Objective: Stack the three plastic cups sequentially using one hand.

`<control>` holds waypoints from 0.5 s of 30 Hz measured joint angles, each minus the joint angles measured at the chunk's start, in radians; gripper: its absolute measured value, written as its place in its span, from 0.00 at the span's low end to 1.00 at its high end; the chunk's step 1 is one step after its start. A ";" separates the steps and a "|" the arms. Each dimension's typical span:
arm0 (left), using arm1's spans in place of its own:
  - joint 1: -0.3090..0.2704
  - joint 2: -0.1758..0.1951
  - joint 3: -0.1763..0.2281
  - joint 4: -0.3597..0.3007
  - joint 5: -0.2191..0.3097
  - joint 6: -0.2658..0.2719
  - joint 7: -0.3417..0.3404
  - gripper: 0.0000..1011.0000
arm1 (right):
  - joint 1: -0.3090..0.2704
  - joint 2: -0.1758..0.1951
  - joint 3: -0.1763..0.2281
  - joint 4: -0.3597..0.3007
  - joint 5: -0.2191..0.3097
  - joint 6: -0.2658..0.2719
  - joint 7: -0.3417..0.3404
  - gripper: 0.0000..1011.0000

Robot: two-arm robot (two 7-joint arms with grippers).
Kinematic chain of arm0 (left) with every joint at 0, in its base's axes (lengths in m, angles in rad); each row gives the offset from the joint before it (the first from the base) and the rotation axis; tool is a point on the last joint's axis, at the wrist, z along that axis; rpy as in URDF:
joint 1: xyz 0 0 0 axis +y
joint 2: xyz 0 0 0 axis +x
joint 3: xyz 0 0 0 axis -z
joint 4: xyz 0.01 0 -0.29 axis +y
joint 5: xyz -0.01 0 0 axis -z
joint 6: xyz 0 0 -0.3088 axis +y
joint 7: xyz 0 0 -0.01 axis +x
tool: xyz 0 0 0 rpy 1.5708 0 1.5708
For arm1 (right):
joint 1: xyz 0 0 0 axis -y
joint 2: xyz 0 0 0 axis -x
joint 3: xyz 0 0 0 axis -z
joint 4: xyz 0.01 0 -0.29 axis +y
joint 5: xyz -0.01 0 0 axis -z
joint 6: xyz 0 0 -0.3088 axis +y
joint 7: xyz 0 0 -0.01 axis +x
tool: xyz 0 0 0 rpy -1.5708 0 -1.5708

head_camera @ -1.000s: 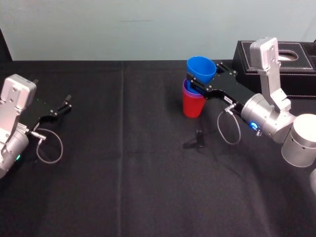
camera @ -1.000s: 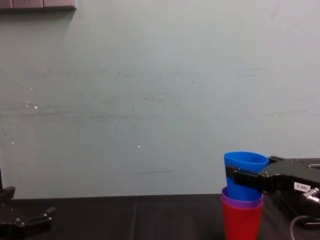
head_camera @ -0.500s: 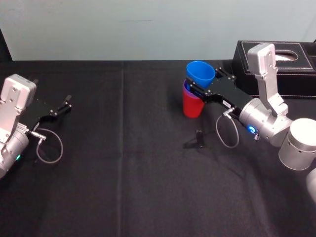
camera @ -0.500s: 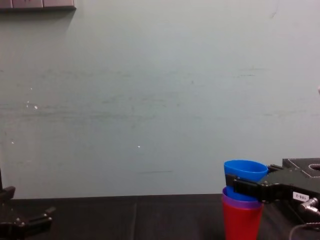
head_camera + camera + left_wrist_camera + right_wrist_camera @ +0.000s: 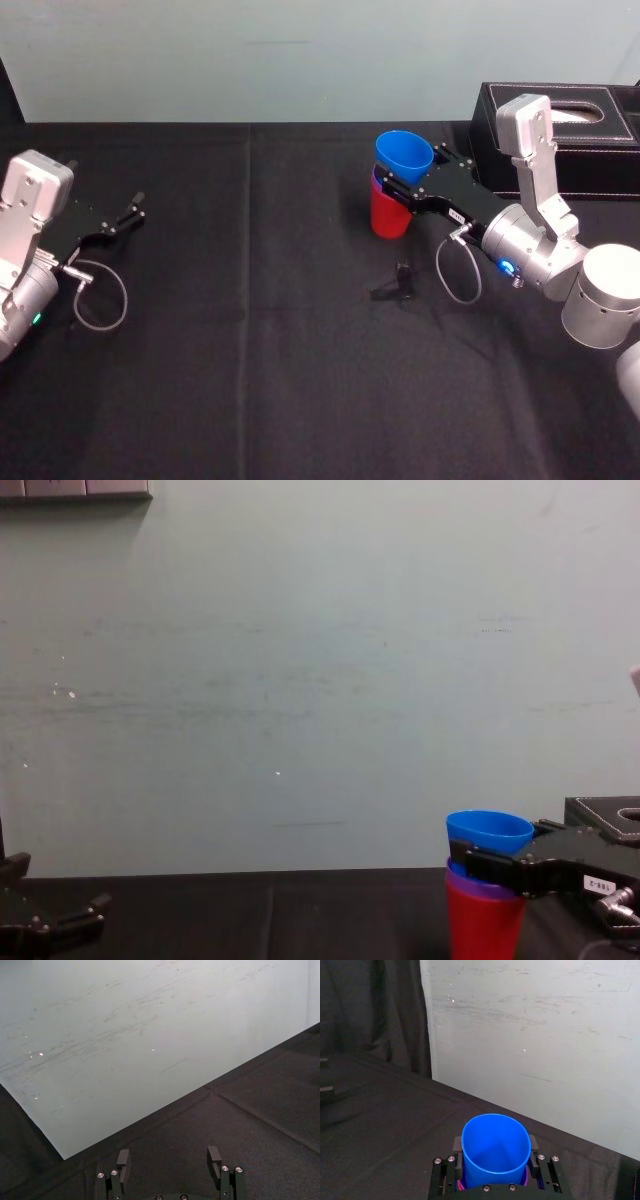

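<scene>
The red cup [image 5: 389, 218] stands upright on the black table, right of centre, with the purple cup [image 5: 375, 182] nested in it. The blue cup [image 5: 404, 155] sits partly sunk into the purple one, its rim still well above. My right gripper [image 5: 411, 172] is shut on the blue cup's wall from the right. From the chest view the stack reads blue [image 5: 488, 832], purple [image 5: 478, 885], red [image 5: 484, 928], with the gripper [image 5: 500, 864] across the blue cup. The right wrist view looks into the blue cup [image 5: 495, 1152] between both fingers [image 5: 455, 1143]. My left gripper [image 5: 133, 209] is parked open at the far left.
A black box with a hole [image 5: 590, 120] stands at the back right, just behind my right arm. A small dark object [image 5: 402, 271] lies on the cloth in front of the stack. The left gripper [image 5: 169, 1156] hovers over bare black cloth.
My right gripper has moved down and slightly left, lowering the blue cup deeper into the purple cup. The left arm has not moved.
</scene>
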 joint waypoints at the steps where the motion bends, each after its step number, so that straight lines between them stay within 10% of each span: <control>1: 0.000 0.000 0.000 0.000 0.000 0.000 0.000 0.99 | 0.000 0.000 0.000 0.000 0.000 0.000 0.000 0.72; 15: 0.000 0.000 0.000 0.000 0.000 0.000 0.000 0.99 | -0.001 0.001 0.001 -0.001 0.001 0.001 -0.001 0.73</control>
